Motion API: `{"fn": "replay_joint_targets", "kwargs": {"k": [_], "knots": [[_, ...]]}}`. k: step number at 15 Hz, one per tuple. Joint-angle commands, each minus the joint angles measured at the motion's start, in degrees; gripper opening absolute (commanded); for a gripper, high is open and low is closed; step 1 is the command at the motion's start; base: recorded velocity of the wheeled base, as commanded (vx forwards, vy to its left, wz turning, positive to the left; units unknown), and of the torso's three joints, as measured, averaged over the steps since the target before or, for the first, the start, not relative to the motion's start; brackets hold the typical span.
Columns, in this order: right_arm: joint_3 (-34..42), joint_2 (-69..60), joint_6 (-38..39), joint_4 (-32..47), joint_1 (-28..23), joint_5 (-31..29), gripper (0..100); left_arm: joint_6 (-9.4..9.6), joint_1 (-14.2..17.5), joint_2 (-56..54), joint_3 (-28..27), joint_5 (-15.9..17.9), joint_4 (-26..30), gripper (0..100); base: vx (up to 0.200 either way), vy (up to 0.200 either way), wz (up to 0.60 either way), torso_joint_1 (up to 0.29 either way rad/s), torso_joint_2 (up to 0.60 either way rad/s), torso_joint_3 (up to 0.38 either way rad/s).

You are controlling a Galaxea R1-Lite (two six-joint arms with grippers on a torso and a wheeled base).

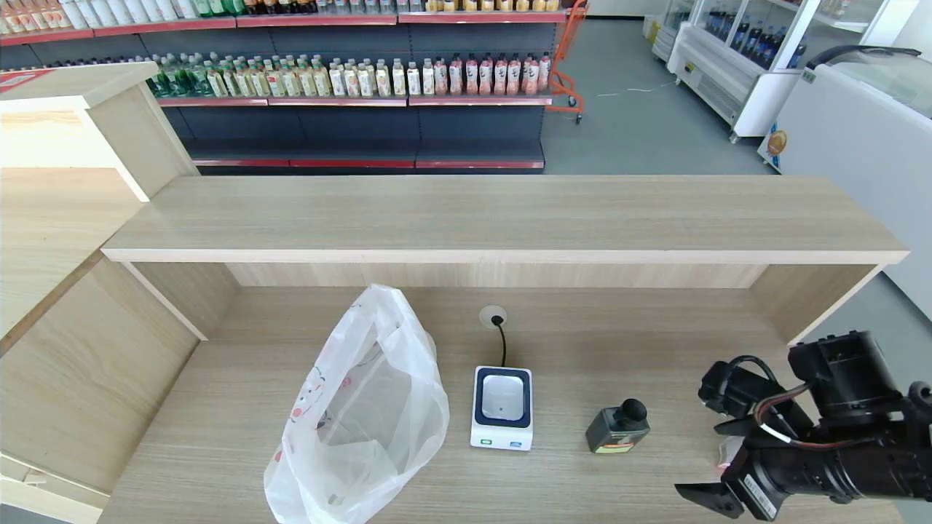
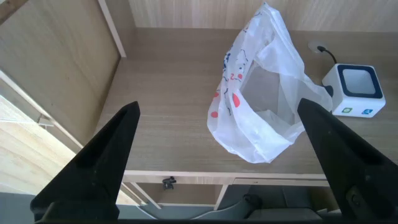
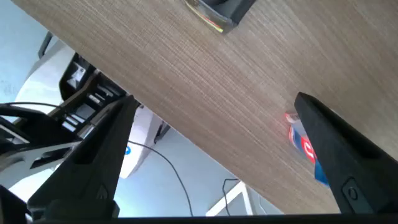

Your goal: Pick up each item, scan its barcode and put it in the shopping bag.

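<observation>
My right gripper (image 1: pixel 717 466): fingers spread wide, grasping nothing, over the counter's (image 1: pixel 655 349) near right corner. A red-and-blue packet (image 3: pixel 300 140) lies just beside one finger, long axis not discernible. My left gripper (image 2: pixel 217 168): fingers likewise wide apart, empty, on the near side of the white plastic shopping bag (image 1: pixel 364 415), mouth open. Farther in: dark bottle (image 1: pixel 617 429), seemingly upright, black cap uppermost, right of the white scanner (image 1: pixel 501 407).

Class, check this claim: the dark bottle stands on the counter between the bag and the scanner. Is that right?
Not quite. The bottle stands on the counter to the right of the scanner. The scanner is between it and the bag, as the head view shows.
</observation>
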State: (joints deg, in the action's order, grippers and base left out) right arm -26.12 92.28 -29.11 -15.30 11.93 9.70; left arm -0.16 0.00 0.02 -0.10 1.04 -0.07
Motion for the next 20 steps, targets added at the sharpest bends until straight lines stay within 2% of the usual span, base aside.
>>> {"fn": "replay_joint_targets", "kwargs": {"k": [1,2,5,8,12,15,16,20], "knots": [[-0.77,8.26,-2.0,-4.21,0.02,0.14,100,-0.02,0.0,-0.02,0.01,0.02,-0.01,100,0.0,0.0,0.0,0.0,0.0,0.0],[-1.21,11.43,-3.58,-9.22,0.11,0.4,100,-0.02,0.0,-0.02,0.01,-0.07,-0.01,100,0.0,0.0,0.0,0.0,0.0,0.0],[-1.65,16.44,-4.46,-16.08,0.99,0.76,100,-0.02,0.0,-0.02,0.01,0.02,-0.01,100,0.0,0.0,0.0,0.0,0.0,0.0],[-4.02,22.85,-4.46,-23.81,2.66,4.53,100,-0.02,0.0,-0.02,0.01,0.02,-0.01,100,0.0,0.0,0.0,0.0,0.0,0.0],[-10.35,27.78,-4.73,-25.31,5.38,6.64,100,-0.02,0.0,-0.02,0.01,0.02,-0.01,100,0.0,0.0,0.0,0.0,0.0,0.0],[-11.76,28.65,-5.43,-25.31,7.14,6.64,100,-0.02,0.0,-0.02,0.01,-0.07,-0.01,100,0.0,0.0,0.0,0.0,0.0,0.0],[-11.67,28.65,-5.61,-25.22,7.23,6.56,0,-0.02,0.0,-0.02,0.01,0.02,-0.01,100,0.0,0.0,0.0,0.0,0.0,0.0],[-11.49,28.57,-6.22,-25.39,7.58,6.38,0,-0.02,0.0,-0.02,0.01,-0.07,-0.01,100,0.0,0.0,0.0,0.0,0.0,0.0]]}}
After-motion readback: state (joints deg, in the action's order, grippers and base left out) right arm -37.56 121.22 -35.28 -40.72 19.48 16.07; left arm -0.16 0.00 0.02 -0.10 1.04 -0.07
